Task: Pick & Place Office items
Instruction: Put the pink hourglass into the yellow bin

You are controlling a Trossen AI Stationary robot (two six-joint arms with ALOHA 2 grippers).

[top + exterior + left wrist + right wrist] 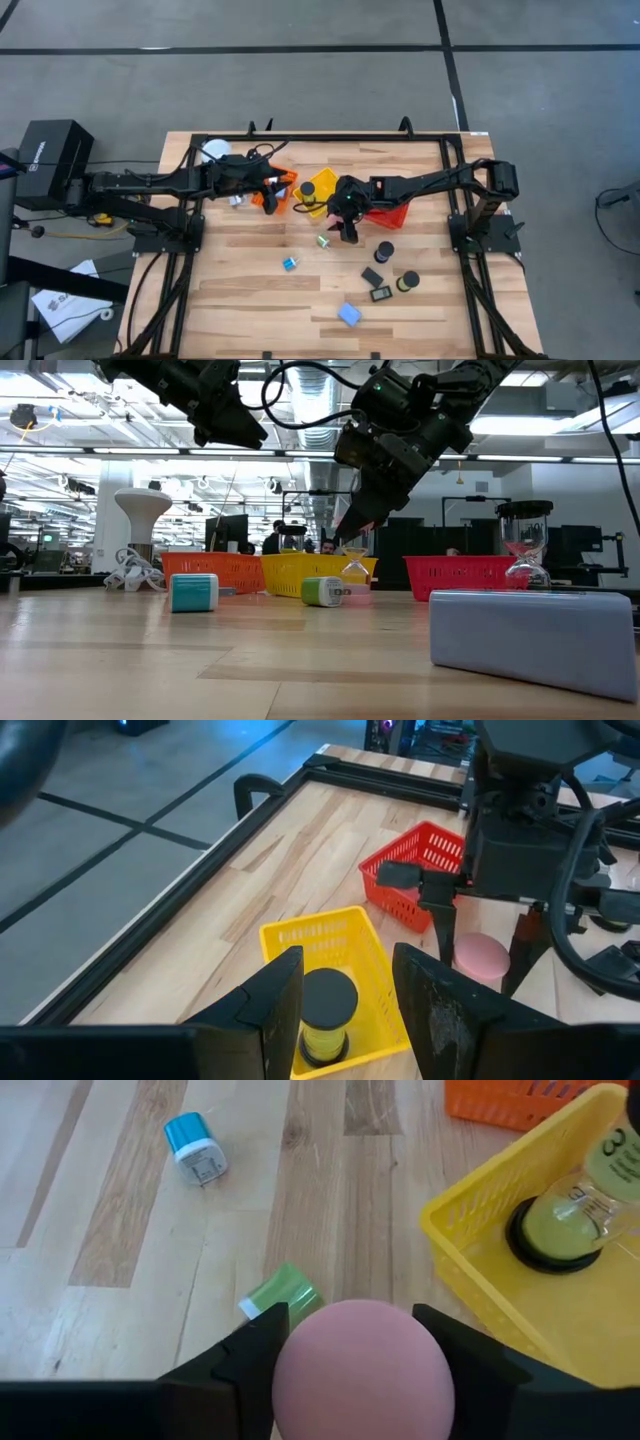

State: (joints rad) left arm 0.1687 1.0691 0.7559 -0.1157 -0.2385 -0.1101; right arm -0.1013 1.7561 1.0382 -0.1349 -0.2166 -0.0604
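Office items lie scattered on the wooden table (240, 300), most of them on the side of the yellow basket (322, 187) away from the table's far edge. That basket sits between an orange basket (281, 190) and a red basket (388, 214), and it holds an hourglass with yellow-green sand (568, 1210), standing upright.

The left gripper (272, 186) hangs over the orange basket, just beside the yellow one, its jaws apart with nothing between them. The right gripper (345, 1342) hovers just off the yellow basket's near corner, its fingers clamped on an hourglass with pink ends (362, 1370) (one seen round and flat from the left wrist view (482, 956)).

Farthest from the yellow basket lies a light-blue block (349, 314). Nearer to it, in front of the red basket, are two hourglasses with black caps (385, 250) (408, 281) and two black flat rectangles (372, 275) (381, 294). A small blue-and-white plug-like piece (197, 1148) rests well out from the yellow basket, and a small green-and-white piece (281, 1293) lies closer, just beside the right gripper.
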